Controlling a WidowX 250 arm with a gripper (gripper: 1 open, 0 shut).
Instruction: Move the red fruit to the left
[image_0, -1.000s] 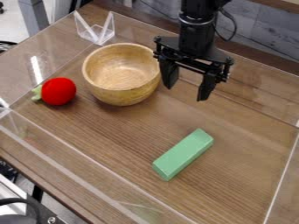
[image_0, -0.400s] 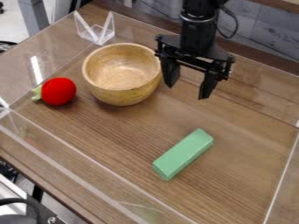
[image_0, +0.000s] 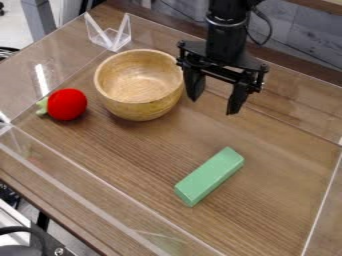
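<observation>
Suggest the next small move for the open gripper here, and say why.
Probably shift the black gripper across the round wooden bowl toward the small red fruit. Its jaws stand open and empty right of the bowl, while the fruit sits on the bowl's far side near the clear tray wall.

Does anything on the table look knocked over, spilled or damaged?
Nothing stands out. The wooden bowl sits upright and empty, the red fruit rests just left of it, and the green block lies flat.

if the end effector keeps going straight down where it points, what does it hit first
Probably bare wooden table: the open end effector hangs just right of the wooden bowl, seemingly clear of it, though depth is uncertain.
</observation>
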